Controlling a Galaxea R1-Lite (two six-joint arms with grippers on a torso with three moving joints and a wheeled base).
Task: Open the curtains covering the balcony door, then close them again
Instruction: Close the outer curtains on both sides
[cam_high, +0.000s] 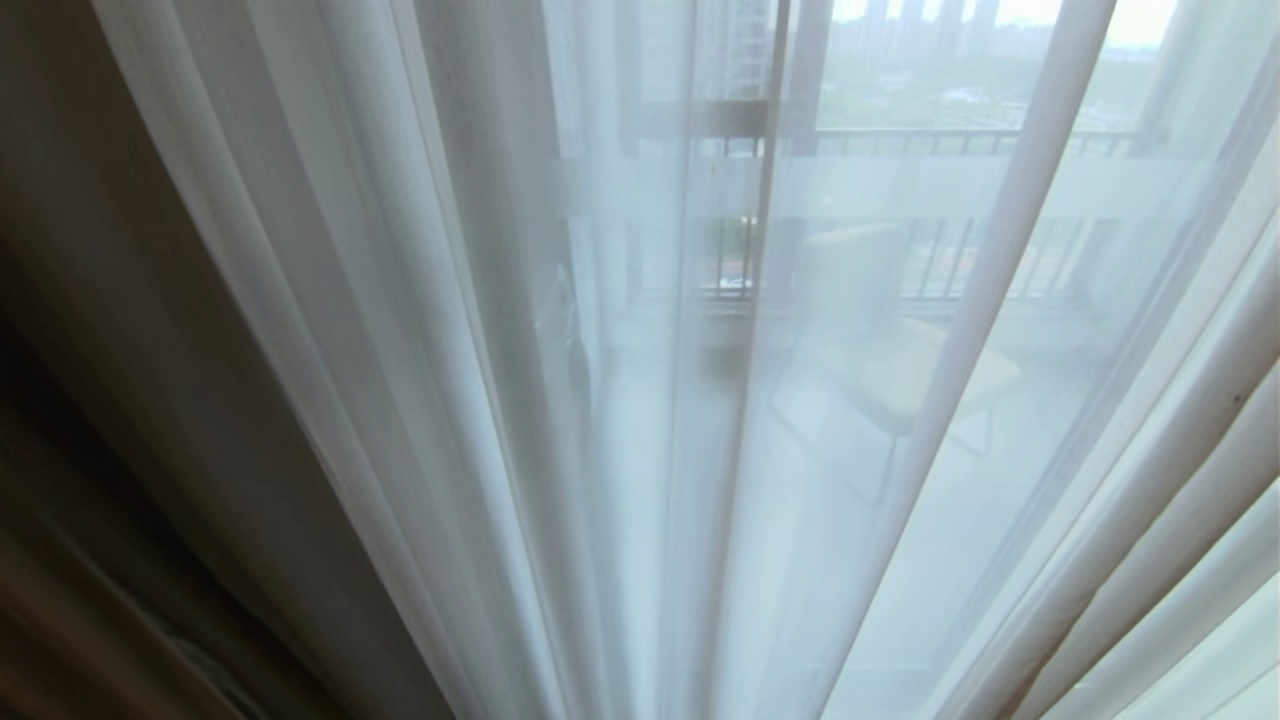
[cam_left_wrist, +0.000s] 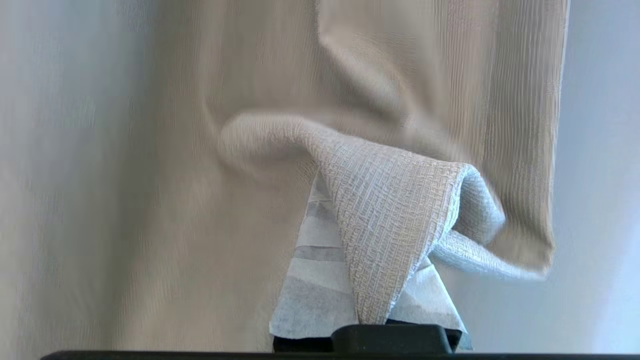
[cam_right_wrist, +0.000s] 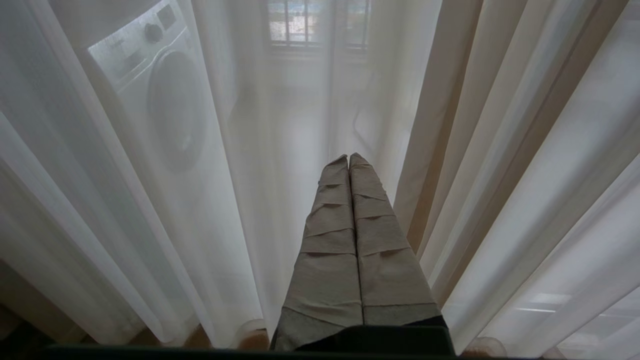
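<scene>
The left gripper (cam_left_wrist: 372, 320) is pinching a fold of the opaque beige curtains (cam_left_wrist: 350, 100), its taped fingers (cam_left_wrist: 310, 290) clamped together on the weave. The right gripper (cam_right_wrist: 349, 162) is pointing at the sheer layer (cam_high: 640, 400), fingers pressed together and holding nothing. In the head view the opaque layer is hanging at nine o'clock, with the balcony door (cam_high: 770, 150) showing faintly through the sheer at twelve.

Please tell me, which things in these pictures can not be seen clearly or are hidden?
- Balcony door: head view, veiled by the sheer curtain; no handle can be made out.
- Chair on the balcony: head view, hazy behind the sheer.
- Left hand: left wrist view, its fingers buried in the pinched beige curtain.
- Washing machine: right wrist view, veiled and cut off by folds.
- Both arms: outside the head view.
</scene>
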